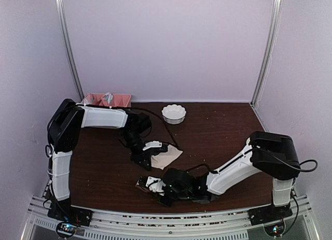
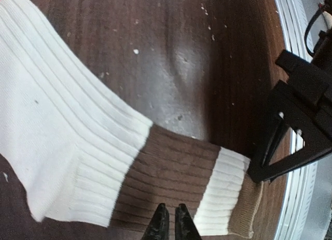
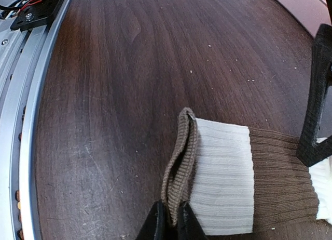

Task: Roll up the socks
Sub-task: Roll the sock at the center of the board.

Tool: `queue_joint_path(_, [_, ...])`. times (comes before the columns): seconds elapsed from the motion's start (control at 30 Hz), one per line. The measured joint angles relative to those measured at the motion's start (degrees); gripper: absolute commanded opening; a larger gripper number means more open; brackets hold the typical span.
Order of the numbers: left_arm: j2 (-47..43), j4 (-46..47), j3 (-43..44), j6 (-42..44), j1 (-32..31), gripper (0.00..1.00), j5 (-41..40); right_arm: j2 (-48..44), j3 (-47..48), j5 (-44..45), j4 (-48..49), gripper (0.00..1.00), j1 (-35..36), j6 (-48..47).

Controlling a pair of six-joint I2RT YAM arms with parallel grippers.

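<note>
Two soft, ribbed knit socks (image 3: 223, 172)

Left wrist: cream sock (image 2: 78, 146) cut off left and bottom, tan cuff at its right end, left gripper (image 2: 170, 224) contact point below frame. Top view: both socks too covered to read

At the bottom, two black fingers (image 3: 155, 223), pinched together on the edge of the tan cuff (image 3: 179, 157). That ribbed brown edge lifted up off the counter (image 3: 119, 84), folded and standing like a little hoop. Right beside it, the rest of the cream sock (image 3: 223, 172), lying flat, with a wide dark brown stripe across it. On the right, the other arm's finger (image 3: 317, 105), black, tip down on the cream sock. Along the left, a shiny metal rail (image 3: 21, 125). Tiny pale crumbs on the dark wood.
</note>
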Motion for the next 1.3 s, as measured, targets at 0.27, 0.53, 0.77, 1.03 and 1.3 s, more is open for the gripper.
queue_joint_path(0.27, [8.7,0.8,9.8,-4.7,0.0,0.04,-0.6,0.0,-0.2,-2.7,0.3,0.00,-1.4,1.6])
queue_joint_path(0.53, [8.7,5.6,10.9,-11.6,0.4,0.03,-4.9,-0.1,-0.5,-10.1,0.5,0.00,-8.2,5.3])
queue_joint_path(0.77, [7.6,11.6,9.6,-15.7,2.3,0.17,-7.3,-1.0,-0.2,-17.2,-3.2,0.00,-13.1,6.9])
queue_joint_path(1.03, [0.0,12.4,4.0,-14.2,4.2,0.35,-7.0,-0.3,4.5,-26.9,-12.5,0.00,-16.9,12.6])
queue_joint_path(1.3, [-14.8,10.8,-7.7,-5.9,4.5,0.35,-3.6,2.8,7.3,-35.5,-13.3,0.00,-19.6,23.8])
